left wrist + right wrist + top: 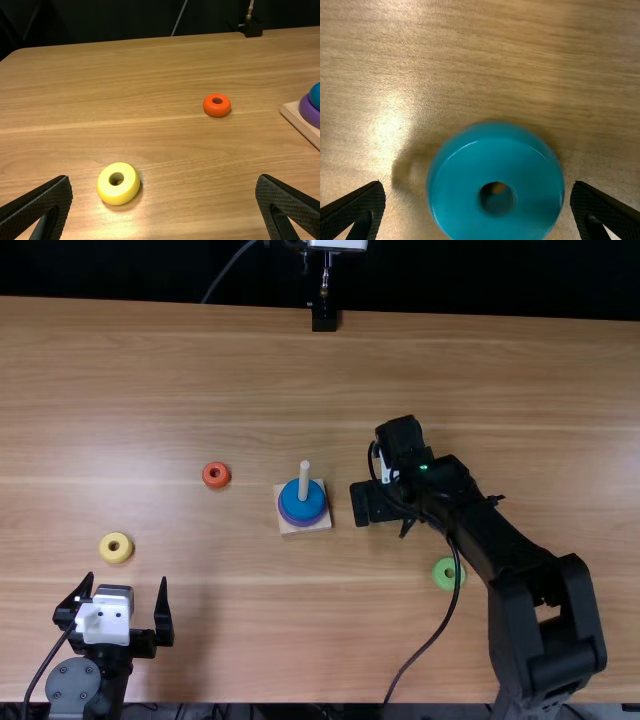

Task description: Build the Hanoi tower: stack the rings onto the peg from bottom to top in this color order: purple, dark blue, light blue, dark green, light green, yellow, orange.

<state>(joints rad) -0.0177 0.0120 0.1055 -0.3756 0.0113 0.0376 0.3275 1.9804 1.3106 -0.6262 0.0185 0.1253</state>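
We are seeing the wooden base [312,529] sitting mid-table [300,650], its peg [304,476] standing upright. The purple ring [303,520] is sitting low on that peg, and we are seeing a blue ring [303,502] lying on top of it.

Right gripper [384,518]: we are finding it just right of the base, pointing down to the table. Its fingers are standing spread on either side of the teal ring [495,155]; we are seeing gaps, so it is pinching nothing. The teal ring is lying flat on the wood between those fingers.

Left gripper [126,580]: it is hanging at the near left, fingers spread wide, nothing between them.

Loose rings: the yellow ring [123,551] is lying on the left, just beyond the left gripper. The orange ring [209,479] is lying farther off, between the yellow ring and the base, left of the base. We are marking the green ring [438,574] nearer and right of the base, close beside the right arm [500,536], with a black cable [430,641] crossing above it. A black mount [325,317] is standing at the far edge.
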